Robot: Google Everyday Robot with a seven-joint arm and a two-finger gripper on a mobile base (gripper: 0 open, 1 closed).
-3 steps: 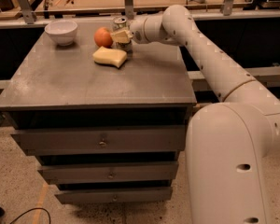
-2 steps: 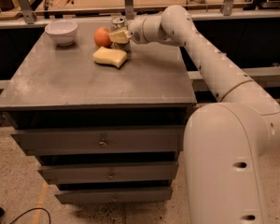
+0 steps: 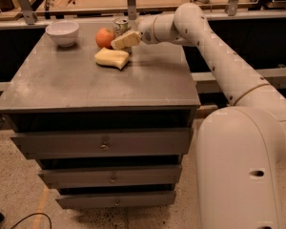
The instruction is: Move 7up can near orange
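Note:
The 7up can [image 3: 120, 25] stands upright at the back of the grey cabinet top [image 3: 86, 85], its silver top showing. The orange [image 3: 104, 37] sits just to its left, almost touching it. My gripper [image 3: 124, 39] is at the can, reaching in from the right, with its pale tip crossing the front of the can's lower half. The can's lower part is hidden behind it.
A pale yellow sponge [image 3: 112, 58] lies just in front of the orange and can. A white bowl [image 3: 62, 32] stands at the back left. Behind the cabinet runs a metal rail and a wooden workbench [image 3: 109, 1]. My arm [image 3: 214, 56] spans the right side.

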